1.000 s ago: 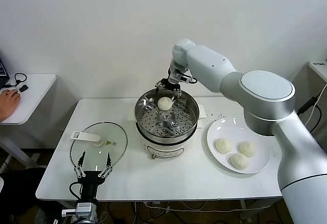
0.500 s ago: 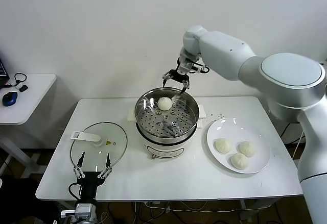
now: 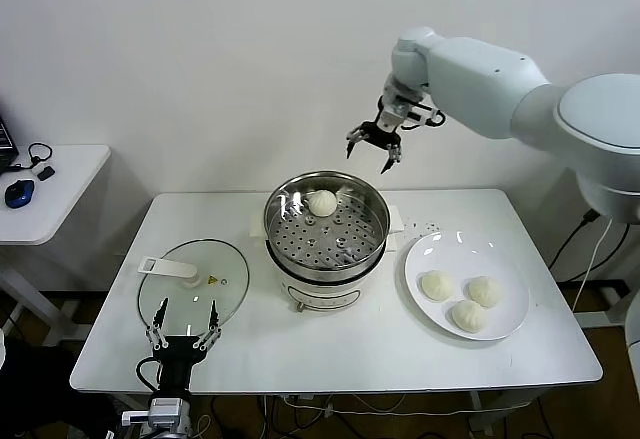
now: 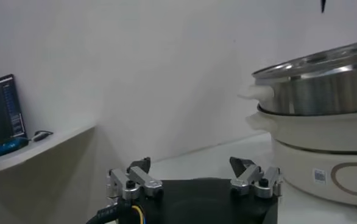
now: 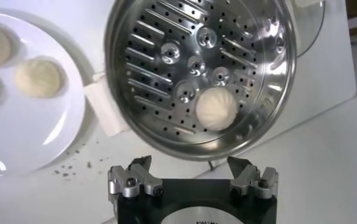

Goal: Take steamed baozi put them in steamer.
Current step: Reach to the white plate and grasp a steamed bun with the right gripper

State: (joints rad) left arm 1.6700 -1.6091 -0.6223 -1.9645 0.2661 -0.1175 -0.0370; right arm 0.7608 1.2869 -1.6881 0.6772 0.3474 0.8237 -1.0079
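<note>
1 baozi in the steamer (image 3: 323, 202) lies on the perforated tray (image 3: 330, 234), at about 11 o'clock of the pot, close to the far wall; it sits flat on the holes so steam could reach it from below. The steamer (image 3: 325, 259) stands at the table's centre, uncovered so that buns can go in from above. Its glass lid (image 3: 192, 281) lies flat at 9 o'clock of the pot, out of the loading path.

The other 3 baozi (image 3: 468, 300) wait on the white plate (image 3: 505, 324) at 3 o'clock of the steamer, clustered near the plate's middle and just beside one another. By my reading, 1 of 4 is done and 3 remain.

The right gripper (image 3: 374, 147) hangs in the air above the steamer's rim at about 1 o'clock, jaws spread wide and holding nothing. That height likely serves to clear the steel wall before it swings toward the plate; its wrist view looks straight down into the tray.

The left gripper (image 3: 184, 324) is parked low at the table's near edge, at 7 o'clock of the steamer beside the lid, fingers apart and empty, seemingly kept out of the way.
</note>
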